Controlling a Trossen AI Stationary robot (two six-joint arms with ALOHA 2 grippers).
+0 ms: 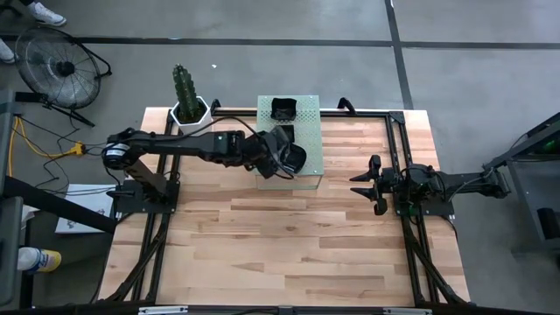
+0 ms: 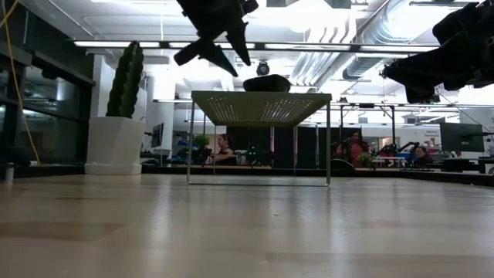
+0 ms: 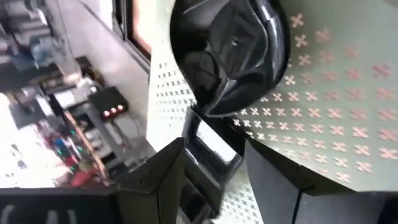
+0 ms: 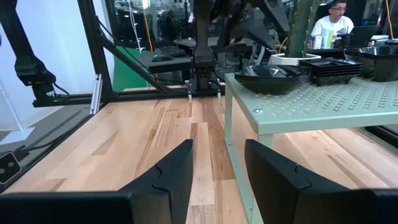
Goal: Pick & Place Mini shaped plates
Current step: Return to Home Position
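A low stack of glossy black wavy-edged plates (image 3: pixel 230 50) lies flat on the pale green perforated shelf (image 3: pixel 323 93), just ahead of the left gripper (image 3: pixel 214 165), whose fingers do not touch it. A stack of black square plates (image 1: pixel 283 108) sits farther beyond, at the shelf's back edge.

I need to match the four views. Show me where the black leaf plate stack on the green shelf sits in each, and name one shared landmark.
High view: leaf plate stack on the shelf edge facing the table's middle.
Low view: on top of the shelf, centred.
Left wrist view: close up, lying on the shelf.
Right wrist view: on the shelf's nearest corner.
Shared landmark: the pale green perforated shelf, in all four.
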